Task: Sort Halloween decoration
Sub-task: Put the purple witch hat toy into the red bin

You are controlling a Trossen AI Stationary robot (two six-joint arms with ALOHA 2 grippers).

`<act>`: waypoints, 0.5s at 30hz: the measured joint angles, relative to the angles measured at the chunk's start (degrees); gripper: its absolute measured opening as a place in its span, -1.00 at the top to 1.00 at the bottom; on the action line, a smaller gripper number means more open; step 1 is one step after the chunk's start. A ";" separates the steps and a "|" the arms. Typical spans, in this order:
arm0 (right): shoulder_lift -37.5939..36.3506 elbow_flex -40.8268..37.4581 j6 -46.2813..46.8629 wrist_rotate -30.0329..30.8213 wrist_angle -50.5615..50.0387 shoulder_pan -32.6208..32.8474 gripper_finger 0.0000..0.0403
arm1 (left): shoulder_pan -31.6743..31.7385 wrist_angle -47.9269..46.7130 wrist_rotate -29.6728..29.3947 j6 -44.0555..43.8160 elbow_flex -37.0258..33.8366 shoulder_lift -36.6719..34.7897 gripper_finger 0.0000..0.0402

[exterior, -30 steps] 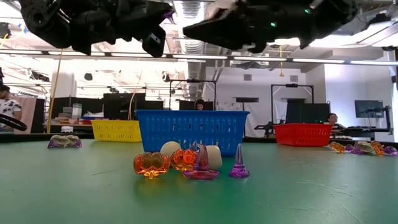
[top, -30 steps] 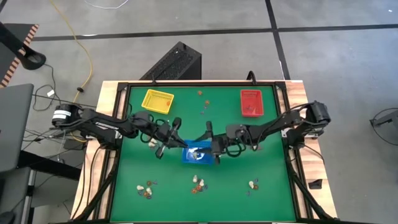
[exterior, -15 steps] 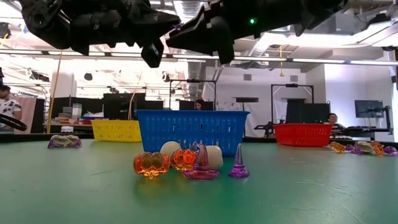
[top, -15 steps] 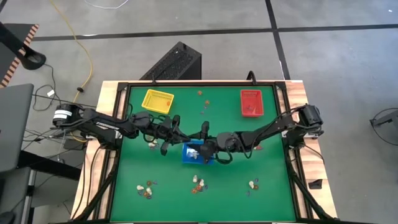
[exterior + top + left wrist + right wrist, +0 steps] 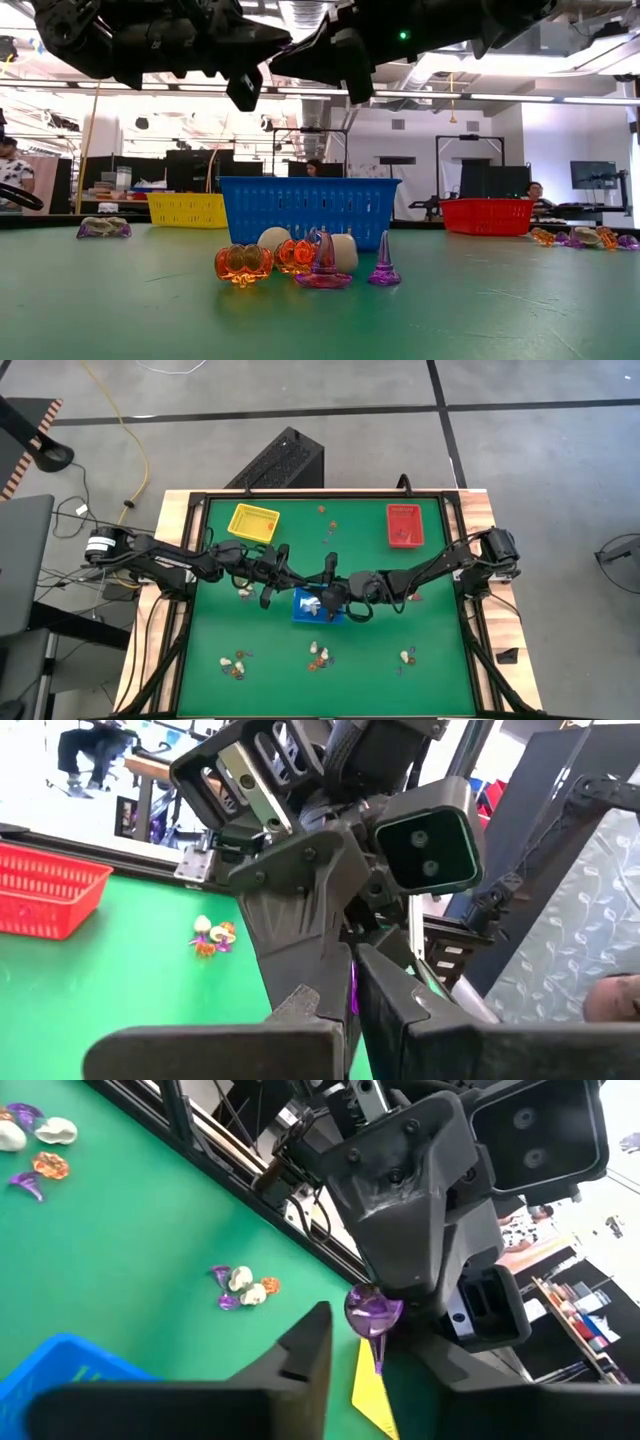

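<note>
Right wrist view, purple witch hat in left gripper, tip pointing down

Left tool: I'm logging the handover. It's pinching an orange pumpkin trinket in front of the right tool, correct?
Not quite. The left tool is pinching a purple hat, not an orange pumpkin; the right wrist view shows it, in front of the right tool.
</note>
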 joint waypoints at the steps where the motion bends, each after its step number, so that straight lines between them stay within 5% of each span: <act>1: 0.00 0.00 0.00 0.01 0.02 0.00 0.55 | 0.00 0.00 0.06 0.06 0.00 0.00 1.00; 7: -0.04 0.00 -0.23 0.42 -0.05 -0.02 0.85 | -0.04 -0.12 -0.90 -0.35 0.00 -0.01 1.00; 15: -0.04 -0.11 1.27 0.66 -1.77 -0.13 0.85 | 0.30 -3.15 -4.26 -0.47 0.02 -0.11 0.91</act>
